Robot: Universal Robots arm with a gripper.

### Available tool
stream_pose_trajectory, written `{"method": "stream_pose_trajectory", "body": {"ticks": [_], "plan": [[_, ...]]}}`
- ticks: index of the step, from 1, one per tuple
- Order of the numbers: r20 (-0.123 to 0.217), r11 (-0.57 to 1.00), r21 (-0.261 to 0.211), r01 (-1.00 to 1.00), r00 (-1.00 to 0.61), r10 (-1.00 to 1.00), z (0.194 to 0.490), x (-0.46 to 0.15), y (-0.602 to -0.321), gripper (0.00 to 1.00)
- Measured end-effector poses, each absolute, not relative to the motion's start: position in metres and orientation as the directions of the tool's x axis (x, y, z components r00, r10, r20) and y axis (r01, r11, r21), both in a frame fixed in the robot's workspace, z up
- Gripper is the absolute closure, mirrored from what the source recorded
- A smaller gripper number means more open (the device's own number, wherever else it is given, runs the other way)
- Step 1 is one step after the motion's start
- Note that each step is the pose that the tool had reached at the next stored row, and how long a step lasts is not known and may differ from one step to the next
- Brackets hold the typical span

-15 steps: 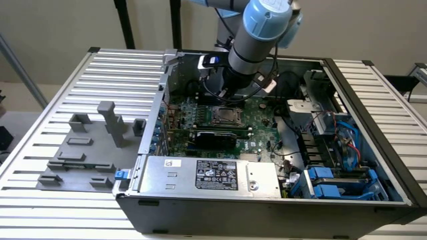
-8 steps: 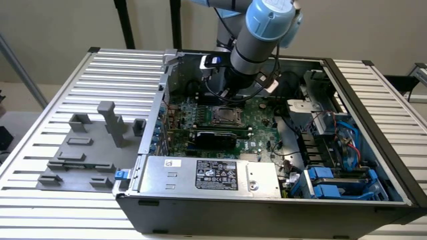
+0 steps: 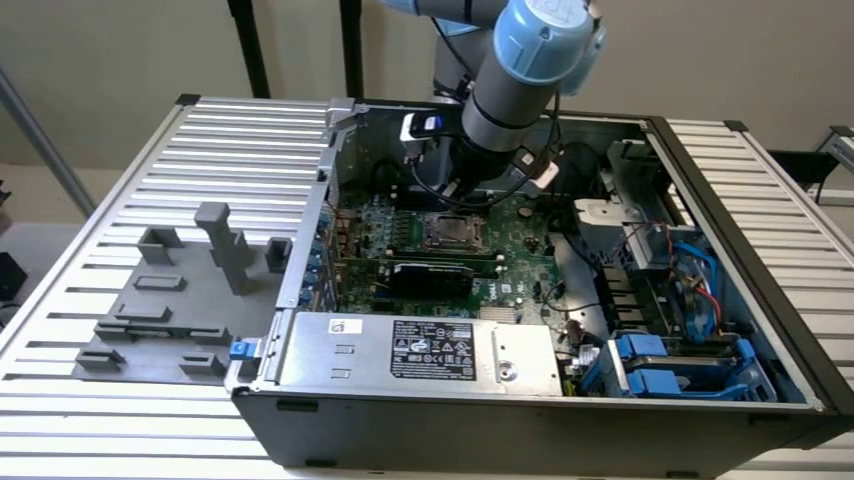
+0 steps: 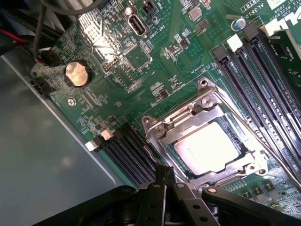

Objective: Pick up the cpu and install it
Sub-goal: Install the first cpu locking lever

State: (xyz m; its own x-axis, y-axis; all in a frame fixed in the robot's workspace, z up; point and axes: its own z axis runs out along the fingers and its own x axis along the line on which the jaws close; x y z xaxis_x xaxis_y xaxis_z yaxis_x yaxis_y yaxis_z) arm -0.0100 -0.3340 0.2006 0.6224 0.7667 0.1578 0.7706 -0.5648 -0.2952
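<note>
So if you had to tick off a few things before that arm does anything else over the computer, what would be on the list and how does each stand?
1. Cpu lies inside the socket frame: ok, its pale top shows within the metal frame.
2. Cpu sits flat and fully home: cannot tell.
3. Gripper has let go of the chip: ok, its fingers are shut, beside the socket, with nothing between them.
4. Gripper is over the motherboard inside the computer case: ok.
5. Cables near the coin battery stay away from the socket: ok.
6. Grey fixture blocks outside the case hold no chip: ok.
</note>
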Motion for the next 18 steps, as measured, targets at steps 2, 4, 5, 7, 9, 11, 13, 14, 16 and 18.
{"method": "stream_pose_trajectory", "body": {"ticks": [2, 4, 5, 7, 9, 11, 13, 14, 16, 18], "plan": [[0.158, -0.563, -0.295, 0.772, 0.621, 0.768, 0.2004, -0.0099, -0.334, 0.89], [0.158, -0.563, -0.295, 0.772, 0.62, 0.768, 0.2003, -0.0102, -0.334, 0.89], [0.158, -0.563, -0.295, 0.772, 0.62, 0.768, 0.2003, -0.0114, -0.334, 0.89], [0.158, -0.563, -0.295, 0.772, 0.62, 0.768, 0.2002, -0.0141, -0.3336, 0.89], [0.158, -0.563, -0.295, 0.772, 0.62, 0.768, 0.2003, -0.0151, -0.3329, 0.89], [0.158, -0.563, -0.295, 0.772, 0.62, 0.768, 0.2003, -0.0151, -0.3323, 0.89], [0.158, -0.563, -0.295, 0.772, 0.62, 0.768, 0.2003, -0.0151, -0.3317, 0.89], [0.158, -0.563, -0.295, 0.772, 0.62, 0.768, 0.2003, -0.0151, -0.3314, 0.89], [0.158, -0.562, -0.295, 0.772, 0.62, 0.768, 0.2002, -0.0151, -0.3312, 0.89], [0.158, -0.563, -0.295, 0.772, 0.62, 0.768, 0.2002, -0.0151, -0.3312, 0.89]]}}
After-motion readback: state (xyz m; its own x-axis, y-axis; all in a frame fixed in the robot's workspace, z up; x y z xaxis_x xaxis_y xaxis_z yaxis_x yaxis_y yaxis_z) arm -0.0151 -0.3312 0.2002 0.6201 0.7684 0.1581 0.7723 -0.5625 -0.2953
